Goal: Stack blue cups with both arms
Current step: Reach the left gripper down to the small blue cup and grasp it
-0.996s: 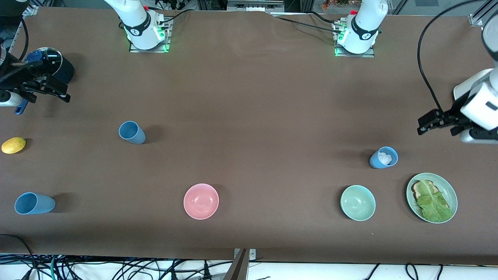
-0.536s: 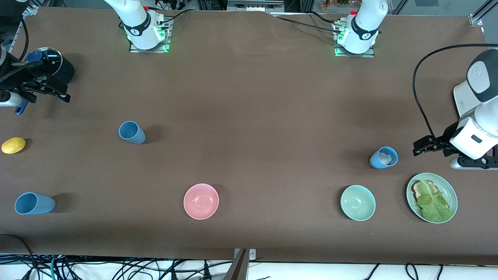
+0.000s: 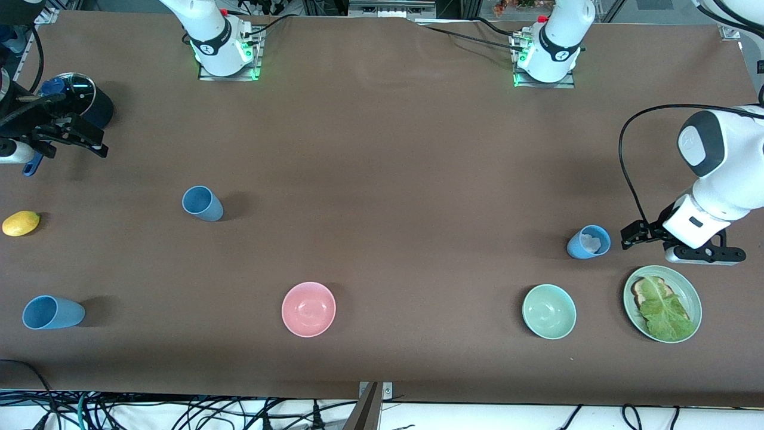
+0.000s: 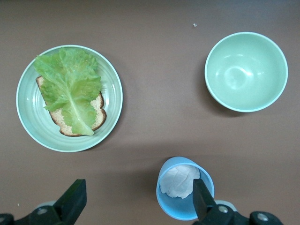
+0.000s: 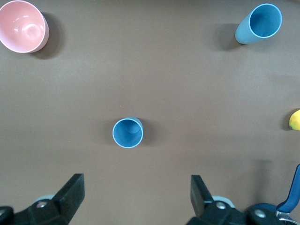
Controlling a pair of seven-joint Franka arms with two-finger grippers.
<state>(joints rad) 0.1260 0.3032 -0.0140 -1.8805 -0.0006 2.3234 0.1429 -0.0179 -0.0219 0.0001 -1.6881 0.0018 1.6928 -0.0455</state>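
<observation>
Three light-blue cups are on the brown table. One cup [image 3: 588, 242] holds crumpled white paper and also shows in the left wrist view [image 4: 180, 213]. My left gripper [image 3: 641, 234] is open and empty beside it, toward the left arm's end. In the left wrist view [image 4: 136, 204] one finger overlaps the cup's rim. A second cup [image 3: 203, 203] is mid-table and shows upright in the right wrist view [image 5: 127, 132]. A third cup [image 3: 52, 312] is nearer the front camera [image 5: 260, 22]. My right gripper [image 3: 89, 140] is open and empty [image 5: 136, 194] beside the saucepan.
A dark lidded saucepan [image 3: 77, 98] and a lemon [image 3: 21, 223] are at the right arm's end. A pink bowl [image 3: 308, 309], a green bowl [image 3: 549, 311] and a green plate [image 3: 686, 283] with bread and lettuce lie nearer the front camera.
My left arm has swung down, and its gripper has come close beside the cup with paper. The right arm has hardly moved.
</observation>
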